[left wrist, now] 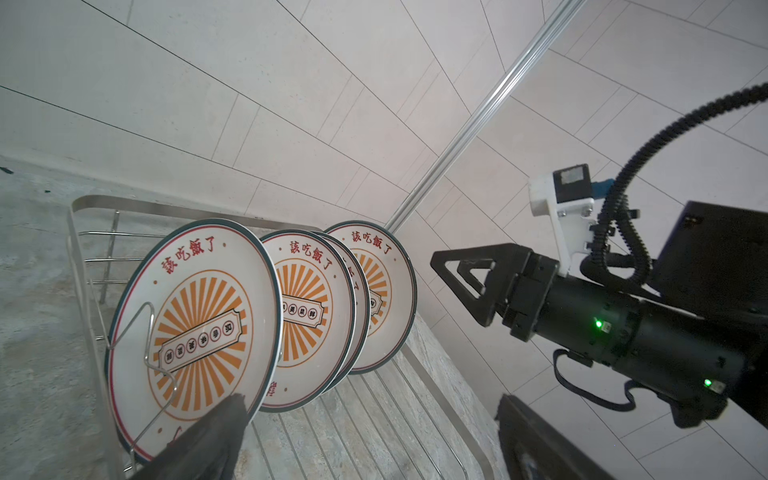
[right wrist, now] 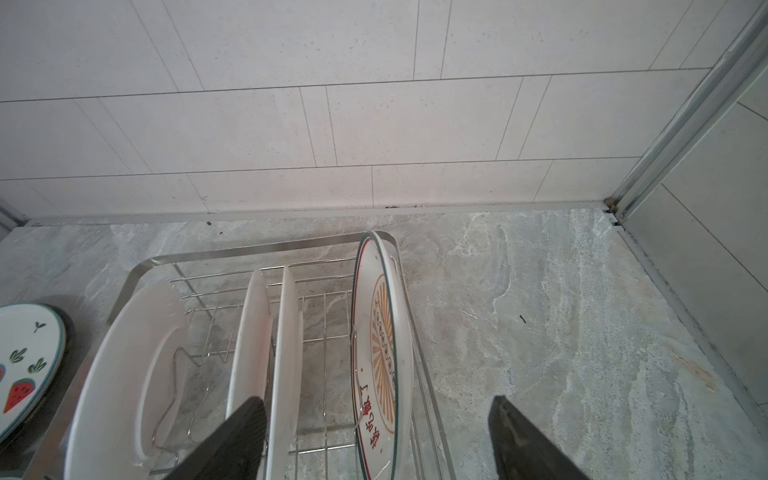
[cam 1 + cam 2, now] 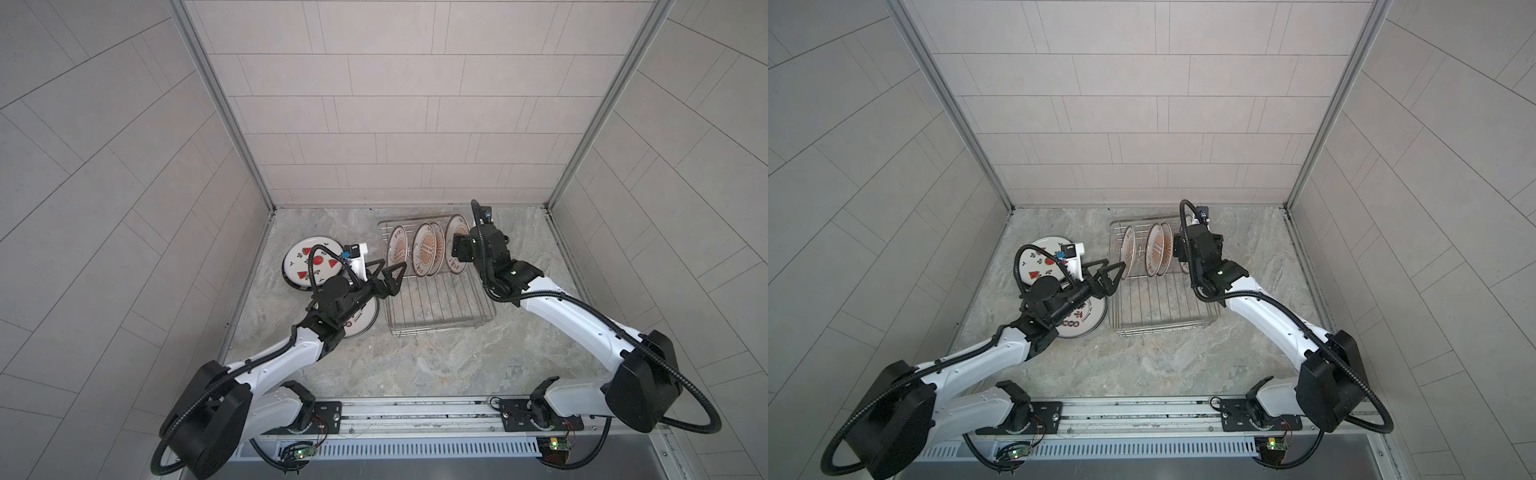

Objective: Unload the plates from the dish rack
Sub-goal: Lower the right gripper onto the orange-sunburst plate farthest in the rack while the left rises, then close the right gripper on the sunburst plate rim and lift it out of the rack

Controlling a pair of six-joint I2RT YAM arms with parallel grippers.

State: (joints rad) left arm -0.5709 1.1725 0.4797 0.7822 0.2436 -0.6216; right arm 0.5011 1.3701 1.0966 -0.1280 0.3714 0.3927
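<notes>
Nearest to you, on the counter (image 3: 415,365) left of the dish rack (image 3: 440,311), lies the red-character plate (image 3: 361,323), and behind it the watermelon plate (image 3: 307,262). Your left claw (image 3: 392,277) is released and empty, just beside the rack. Farther back, four sunburst plates (image 1: 195,316) stand upright in the rack. Your right claw (image 2: 376,399) is spread wide, with a finger on each side of the rightmost plate (image 2: 380,332).
</notes>
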